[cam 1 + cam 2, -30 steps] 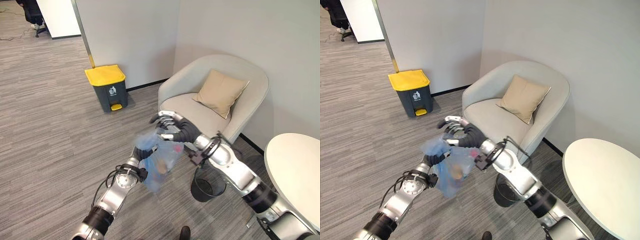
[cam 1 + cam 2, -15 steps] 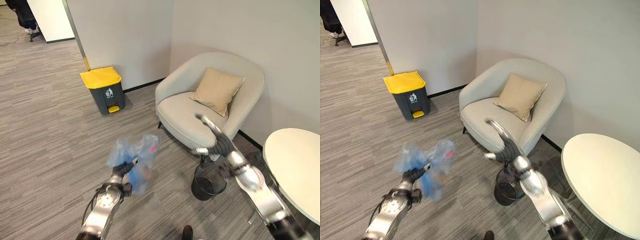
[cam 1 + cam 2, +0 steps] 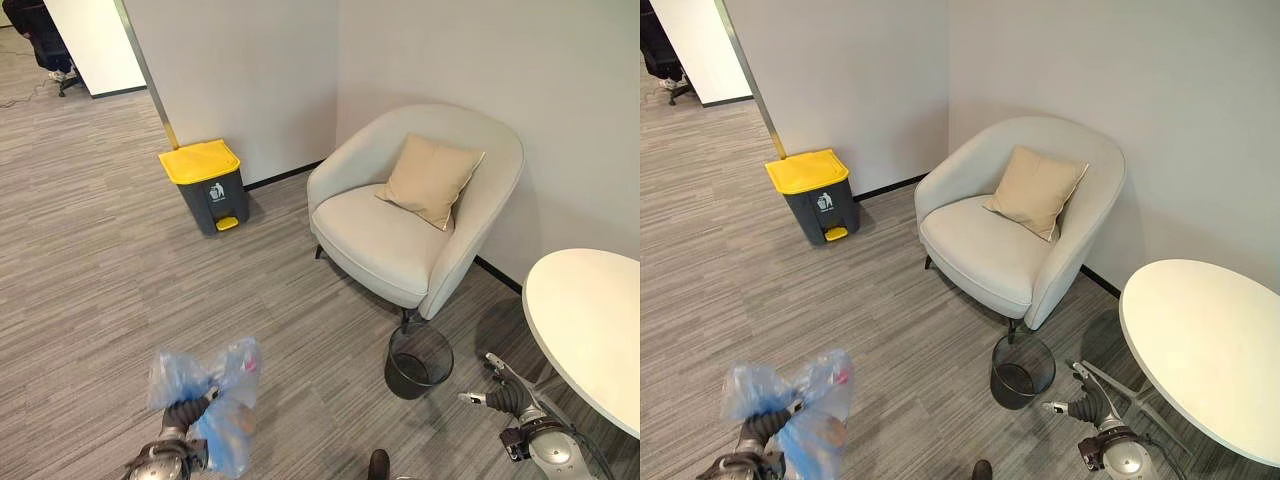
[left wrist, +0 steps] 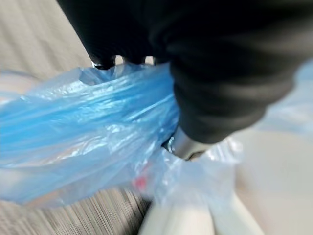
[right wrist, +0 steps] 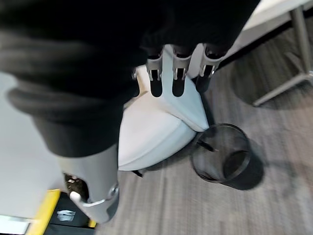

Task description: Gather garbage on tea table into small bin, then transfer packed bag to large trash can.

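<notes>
The crinkly blue bag point(image 3: 205, 400) with trash inside is held by the left robot hand point(image 3: 185, 415) at 7 o'clock. The right robot hand point(image 5: 178, 73) is empty, fingers seemingly straight. Wide bare floor point(image 3: 100, 270) leads to the yellow-lidded bin point(image 3: 205, 185) at 11 o'clock.

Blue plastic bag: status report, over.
Left hand shut on blue plastic bag. Right hand open, empty. Yellow-lidded grey trash can ahead across the carpet.

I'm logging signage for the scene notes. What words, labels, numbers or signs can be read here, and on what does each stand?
No words or numbers can be read.
Large trash can, dark front under the yellow lid: a white pictogram of a figure dropping litter in a bin, no legible text.
Blue packed bag in the left hand: a red patch shows through, too blurred to read.
</notes>
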Robot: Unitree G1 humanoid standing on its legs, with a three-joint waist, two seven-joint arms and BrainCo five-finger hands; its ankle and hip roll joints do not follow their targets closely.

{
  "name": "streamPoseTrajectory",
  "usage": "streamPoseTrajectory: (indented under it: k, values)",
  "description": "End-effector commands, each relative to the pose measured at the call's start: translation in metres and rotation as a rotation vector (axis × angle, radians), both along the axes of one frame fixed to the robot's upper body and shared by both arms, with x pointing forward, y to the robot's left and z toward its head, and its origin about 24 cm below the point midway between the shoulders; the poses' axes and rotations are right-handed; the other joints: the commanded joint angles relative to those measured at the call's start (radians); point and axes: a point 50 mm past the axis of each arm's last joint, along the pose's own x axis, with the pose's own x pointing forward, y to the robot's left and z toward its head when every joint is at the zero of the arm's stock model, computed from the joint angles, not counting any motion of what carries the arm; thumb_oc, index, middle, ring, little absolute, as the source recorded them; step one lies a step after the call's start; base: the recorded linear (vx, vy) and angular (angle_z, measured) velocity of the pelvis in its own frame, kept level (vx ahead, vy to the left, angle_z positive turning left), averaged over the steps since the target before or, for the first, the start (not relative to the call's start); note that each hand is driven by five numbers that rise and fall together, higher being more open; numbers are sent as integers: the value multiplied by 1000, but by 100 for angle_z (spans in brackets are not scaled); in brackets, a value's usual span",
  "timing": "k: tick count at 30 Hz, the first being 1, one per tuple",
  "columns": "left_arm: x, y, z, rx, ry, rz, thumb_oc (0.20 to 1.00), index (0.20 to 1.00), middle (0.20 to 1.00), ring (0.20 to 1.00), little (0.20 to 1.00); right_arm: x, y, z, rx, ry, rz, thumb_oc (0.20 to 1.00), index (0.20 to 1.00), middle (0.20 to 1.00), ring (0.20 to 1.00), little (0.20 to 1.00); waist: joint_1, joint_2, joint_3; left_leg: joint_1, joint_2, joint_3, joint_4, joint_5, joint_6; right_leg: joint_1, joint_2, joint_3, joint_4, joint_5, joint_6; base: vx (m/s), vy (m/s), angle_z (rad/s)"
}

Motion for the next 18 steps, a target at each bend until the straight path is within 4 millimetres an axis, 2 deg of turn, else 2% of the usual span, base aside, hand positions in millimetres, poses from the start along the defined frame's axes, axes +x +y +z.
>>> streamPoseTrajectory:
  k: [1, 4, 6, 7, 8, 9, 13, 18]
  values:
    - [38, 12, 28, 18, -190, 10, 200, 200, 200, 200, 200, 38, 0, 34, 16, -216, -7, 1000, 1000, 1000, 1000, 1000, 27, -3, 69, -85, 10, -37, 130, -62, -35, 61, -1, 10, 105, -235, 48, -194, -67, 32]
    - [45, 12, 30, 22, -205, 11, 200, 200, 200, 200, 200, 43, -3, 38, 7, -243, -26, 1000, 1000, 1000, 1000, 1000, 38, -8, 104, -166, 12, -32, 200, -54, -53, 40, -15, -35, 105, -232, 44, -173, -51, 56]
    - [52, 10, 32, 29, -220, -4, 200, 200, 200, 200, 200, 44, -4, 38, -2, -246, -41, 1000, 1000, 1000, 1000, 1000, 36, -11, 119, -211, 35, 17, 237, -49, -53, 23, -32, -78, 111, -232, 41, -119, -13, 69]
    - [52, 10, 32, 29, -220, -4, 200, 200, 200, 200, 200, 45, -4, 38, -2, -247, -41, 1000, 1000, 1000, 1000, 1000, 35, -10, 117, -217, 36, 16, 242, -51, -54, 19, -32, -79, 112, -232, 41, 31, 25, 96]
    - [60, 6, 34, 34, -233, -26, 200, 200, 200, 200, 200, 43, -5, 35, -9, -231, -55, 1000, 1000, 1000, 1000, 1000, 27, -3, 117, -209, 80, 129, 263, -86, -53, 24, -43, -130, 112, -249, 46, 79, 40, 93]
    - [63, 5, 35, 37, -239, -37, 200, 200, 200, 200, 200, 43, -5, 34, -7, -230, -60, 1000, 1000, 1000, 1000, 1000, 23, 0, 118, -205, 88, 163, 259, -87, -51, 21, -49, -150, 113, -245, 49, 82, 40, 87]
    - [65, 2, 36, 41, -238, -66, 200, 200, 200, 200, 200, 43, -2, 30, -2, -211, -55, 1000, 1000, 1000, 1000, 1000, 22, 4, 118, -198, 87, 182, 250, -93, -45, 28, -58, -175, 115, -241, 55, 69, 77, 49]
    - [66, 3, 39, 66, -239, -85, 200, 200, 200, 200, 200, 50, 11, 27, 27, -210, -35, 1000, 1000, 1000, 1000, 1000, 37, -9, 134, -213, 62, 152, 248, -114, -26, 18, -84, -161, 135, -235, 73, 61, 162, 17]
